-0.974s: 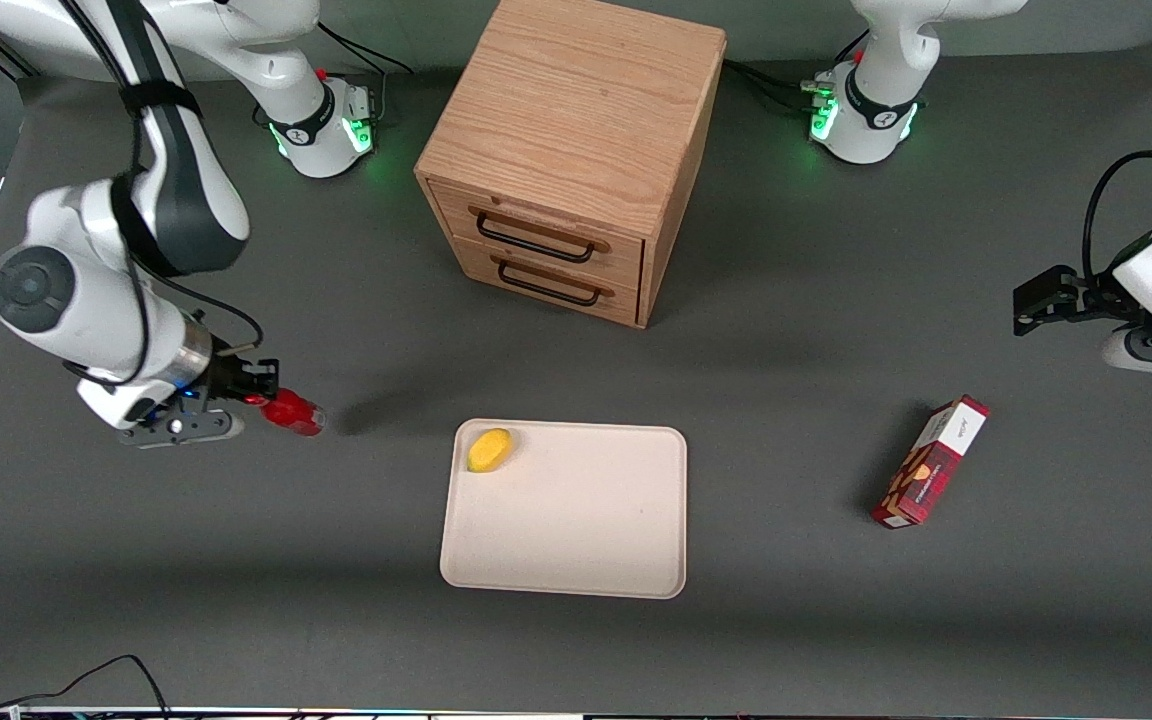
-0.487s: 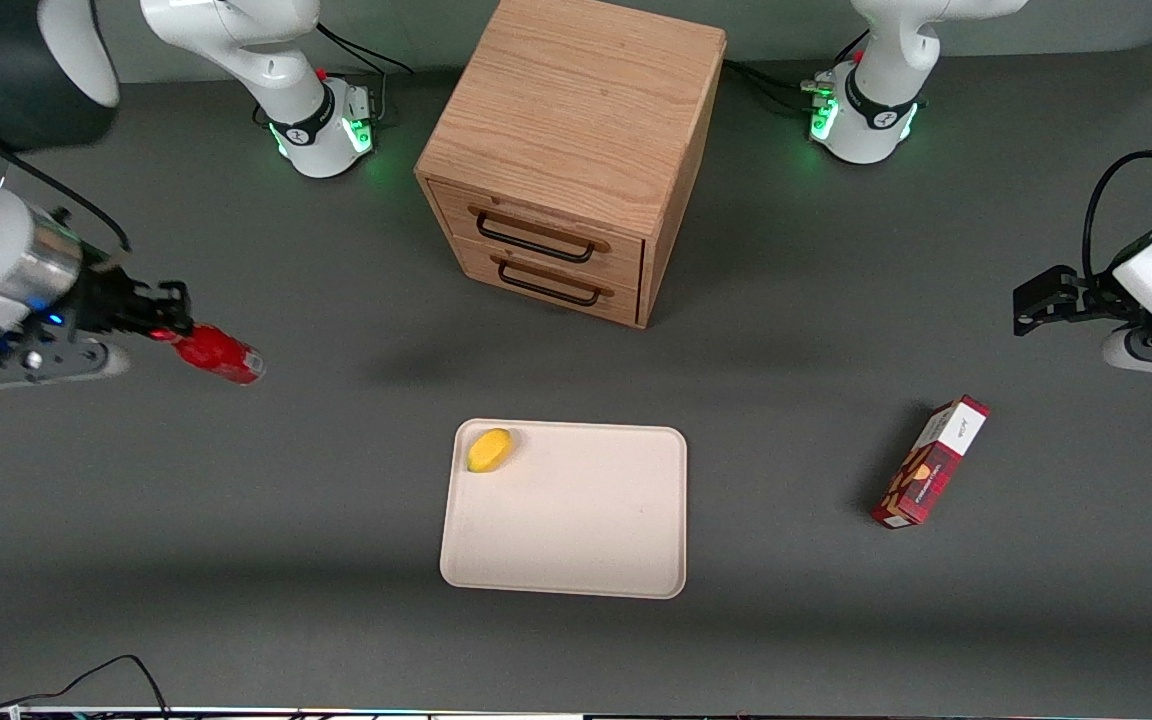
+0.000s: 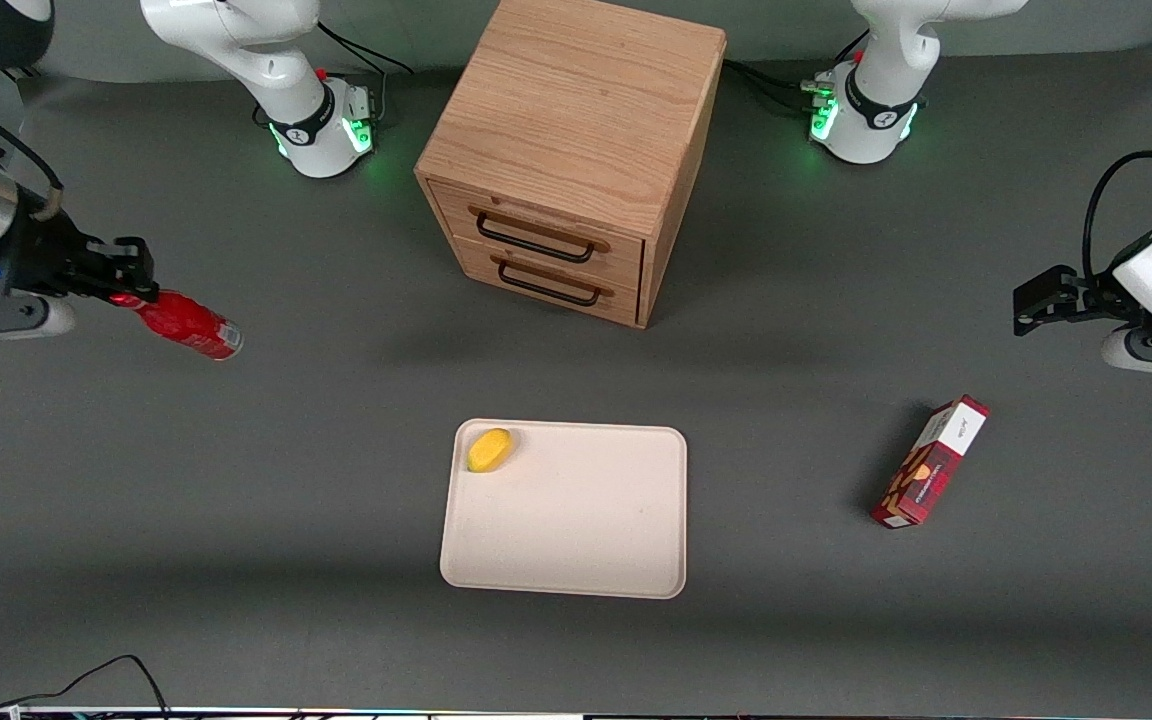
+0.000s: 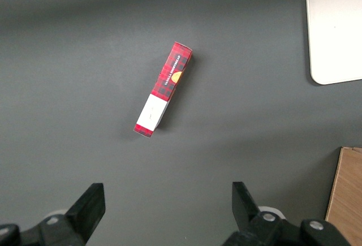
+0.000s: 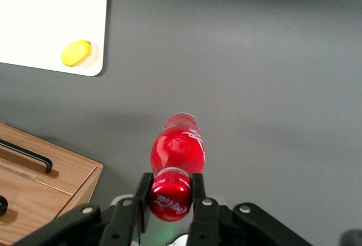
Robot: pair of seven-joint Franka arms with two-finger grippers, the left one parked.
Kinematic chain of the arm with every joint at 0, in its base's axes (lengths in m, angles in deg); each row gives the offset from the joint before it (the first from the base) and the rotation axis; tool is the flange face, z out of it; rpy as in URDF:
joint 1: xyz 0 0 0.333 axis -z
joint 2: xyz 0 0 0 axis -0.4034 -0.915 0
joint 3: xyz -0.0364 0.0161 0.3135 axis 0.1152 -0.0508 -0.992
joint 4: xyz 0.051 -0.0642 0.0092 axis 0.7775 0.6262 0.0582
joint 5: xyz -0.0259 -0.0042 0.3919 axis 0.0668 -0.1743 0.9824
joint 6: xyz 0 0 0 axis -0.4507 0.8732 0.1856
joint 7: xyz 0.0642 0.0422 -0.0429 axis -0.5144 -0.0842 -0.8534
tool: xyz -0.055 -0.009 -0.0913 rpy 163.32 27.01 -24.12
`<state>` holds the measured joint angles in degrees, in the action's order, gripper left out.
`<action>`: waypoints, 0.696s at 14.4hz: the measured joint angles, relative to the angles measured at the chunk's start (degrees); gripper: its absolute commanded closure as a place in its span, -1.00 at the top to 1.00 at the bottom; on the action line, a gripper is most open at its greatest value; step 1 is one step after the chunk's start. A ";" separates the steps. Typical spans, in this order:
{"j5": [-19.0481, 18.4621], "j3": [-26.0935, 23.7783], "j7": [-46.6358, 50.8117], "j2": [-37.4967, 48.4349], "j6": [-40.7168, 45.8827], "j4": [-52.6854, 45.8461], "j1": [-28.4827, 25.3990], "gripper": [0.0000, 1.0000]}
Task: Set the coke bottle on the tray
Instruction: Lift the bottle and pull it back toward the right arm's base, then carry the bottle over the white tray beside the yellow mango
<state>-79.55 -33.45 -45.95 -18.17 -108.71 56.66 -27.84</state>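
Aloft, pincer [image 5: 170, 196] clamps coke bottle [image 5: 177, 151] cap.

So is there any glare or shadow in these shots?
Right wrist view: a bright glint on the bottle, held by its cap in the gripper. Front view: soft shadows beside the cabinet and the box; the tray looks evenly lit.

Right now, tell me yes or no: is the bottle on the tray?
No: the bottle hangs in the gripper, held by its cap end above bare table toward the working arm's end, well apart from the tray.
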 measured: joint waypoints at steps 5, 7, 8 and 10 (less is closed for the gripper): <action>0.21 -0.70 5.45 -5.99 -9.75 -1.67 -7.45 -1.00; 0.22 -0.76 7.46 -9.15 -13.56 -1.76 -10.27 -1.00; 0.22 -0.79 7.87 -11.12 -15.82 -1.77 -11.22 -1.00; 0.24 -0.85 7.93 -15.66 -21.07 -1.79 -12.12 -1.00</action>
<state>-79.31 -34.30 -38.02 -33.83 -129.78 54.87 -39.96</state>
